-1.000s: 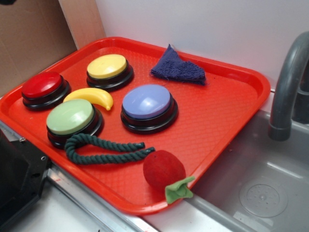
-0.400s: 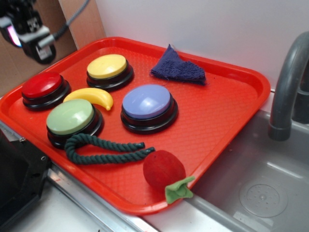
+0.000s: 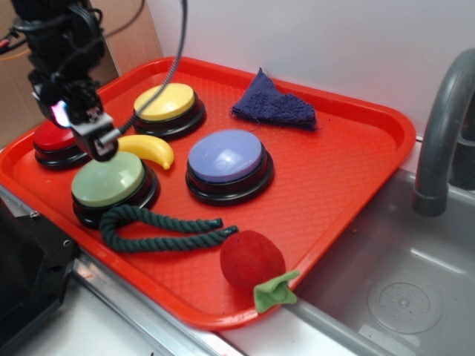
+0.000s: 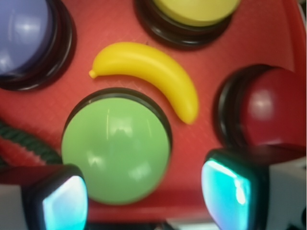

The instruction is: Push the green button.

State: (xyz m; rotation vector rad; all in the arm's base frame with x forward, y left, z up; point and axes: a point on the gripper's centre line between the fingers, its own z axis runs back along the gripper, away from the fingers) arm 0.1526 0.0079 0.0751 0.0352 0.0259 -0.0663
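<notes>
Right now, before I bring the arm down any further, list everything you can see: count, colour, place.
green button: 1, pale green on black base, tray front left
red button: 1, red, tray left edge, partly behind the arm
yellow button: 1, yellow, tray back
blue button: 1, lavender blue, tray centre
banana: 1, yellow, between the four buttons
rope: 1, dark green, looped in front of green button
plush fruit: 1, red with green leaf, tray front edge
cloth: 1, dark blue, tray back
tray: 1, red
sink: 1, grey, right, with faucet
hand: 1, black, above green button's back-left edge, open
</notes>
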